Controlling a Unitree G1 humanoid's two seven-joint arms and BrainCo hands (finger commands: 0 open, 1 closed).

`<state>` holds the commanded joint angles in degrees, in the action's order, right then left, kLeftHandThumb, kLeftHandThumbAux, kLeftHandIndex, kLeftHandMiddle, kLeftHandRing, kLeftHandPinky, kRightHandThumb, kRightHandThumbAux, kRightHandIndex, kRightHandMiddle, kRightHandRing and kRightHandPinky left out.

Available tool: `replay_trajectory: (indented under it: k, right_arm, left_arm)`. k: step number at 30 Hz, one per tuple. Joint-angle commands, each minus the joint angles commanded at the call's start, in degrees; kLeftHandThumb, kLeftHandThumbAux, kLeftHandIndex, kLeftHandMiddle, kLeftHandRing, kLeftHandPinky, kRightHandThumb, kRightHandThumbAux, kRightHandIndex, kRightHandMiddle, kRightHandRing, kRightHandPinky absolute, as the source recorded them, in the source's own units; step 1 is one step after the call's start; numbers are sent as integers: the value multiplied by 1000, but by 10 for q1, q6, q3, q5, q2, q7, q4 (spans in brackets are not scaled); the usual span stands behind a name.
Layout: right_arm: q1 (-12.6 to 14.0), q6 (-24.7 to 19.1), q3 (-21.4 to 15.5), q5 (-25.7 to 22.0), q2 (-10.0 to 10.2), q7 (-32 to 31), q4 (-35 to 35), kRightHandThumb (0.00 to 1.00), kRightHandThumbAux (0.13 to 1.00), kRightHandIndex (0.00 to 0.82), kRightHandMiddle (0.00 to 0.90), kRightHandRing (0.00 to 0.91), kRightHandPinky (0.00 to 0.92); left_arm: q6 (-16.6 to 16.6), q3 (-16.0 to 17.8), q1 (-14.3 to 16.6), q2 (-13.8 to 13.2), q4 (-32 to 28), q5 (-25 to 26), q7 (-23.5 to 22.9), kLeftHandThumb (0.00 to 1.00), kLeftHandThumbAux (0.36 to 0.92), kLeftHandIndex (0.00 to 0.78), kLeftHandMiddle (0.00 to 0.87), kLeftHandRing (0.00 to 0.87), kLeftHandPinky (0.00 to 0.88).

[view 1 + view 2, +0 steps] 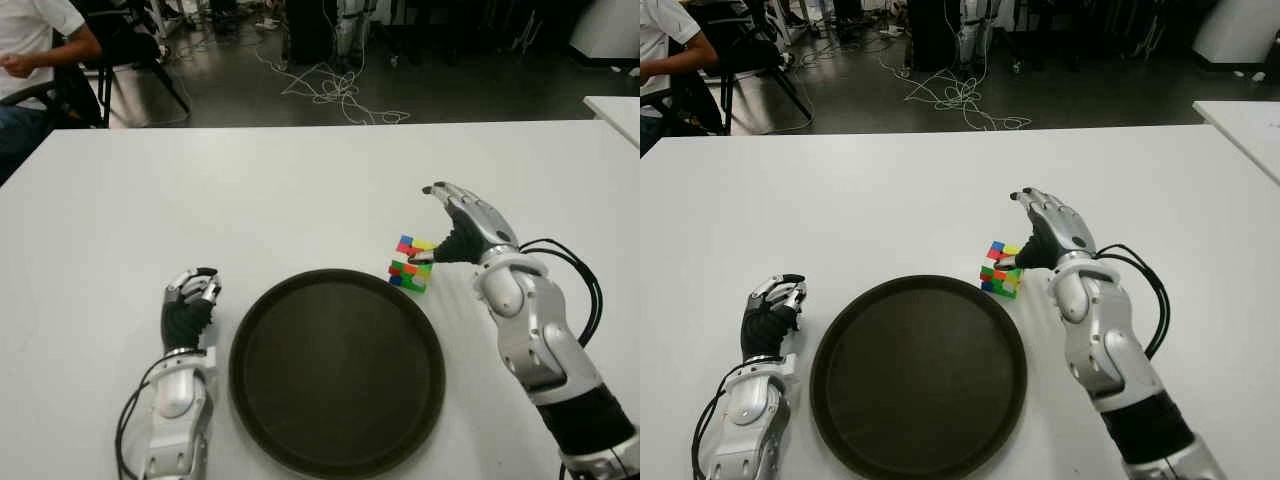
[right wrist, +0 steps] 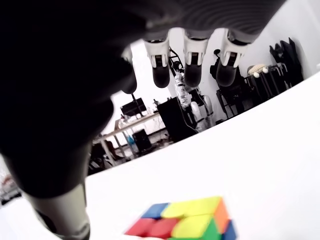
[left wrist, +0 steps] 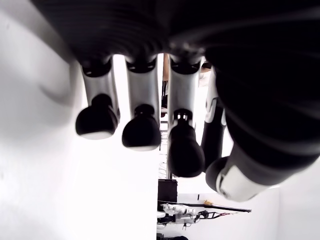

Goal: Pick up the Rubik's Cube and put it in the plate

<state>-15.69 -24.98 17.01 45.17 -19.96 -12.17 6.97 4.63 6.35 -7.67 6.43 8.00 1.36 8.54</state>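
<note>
1. The Rubik's Cube [image 1: 411, 264] sits on the table [image 1: 300, 190], just beside the plate [image 1: 337, 370]; nothing is done yet.
2. The right hand [image 1: 452, 225], fingers spread, hovers at it, thumb possibly touching.
3. The left hand [image 1: 190, 303], loosely curled and empty, shows left of the plate.

The Rubik's Cube [image 1: 411, 264] shows small squares of blue, red, yellow, green and orange, scrambled with no face of one colour. The plate [image 1: 337, 372] is a plain dark brown, nearly black, without pattern. The surface [image 1: 250, 200] is plain white. Each robot hand, left [image 1: 190, 304] and right [image 1: 462, 228], has silver-grey shells over black palm and black fingertips.
</note>
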Motion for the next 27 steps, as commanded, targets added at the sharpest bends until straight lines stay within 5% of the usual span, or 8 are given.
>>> replay_trajectory:
  k: [9, 27]
  right_arm:
    - [-28, 3, 14, 11, 4, 15, -56, 0, 779, 32, 48, 62, 68]
    - [-42, 31, 20, 0, 14, 49, -107, 0, 782, 24, 29, 41, 45]
  left_arm:
    - [8, 0, -2, 2, 3, 6, -6, 710, 705, 444, 789, 818, 821]
    - [5, -5, -4, -3, -2, -5, -2, 709, 705, 444, 787, 818, 819]
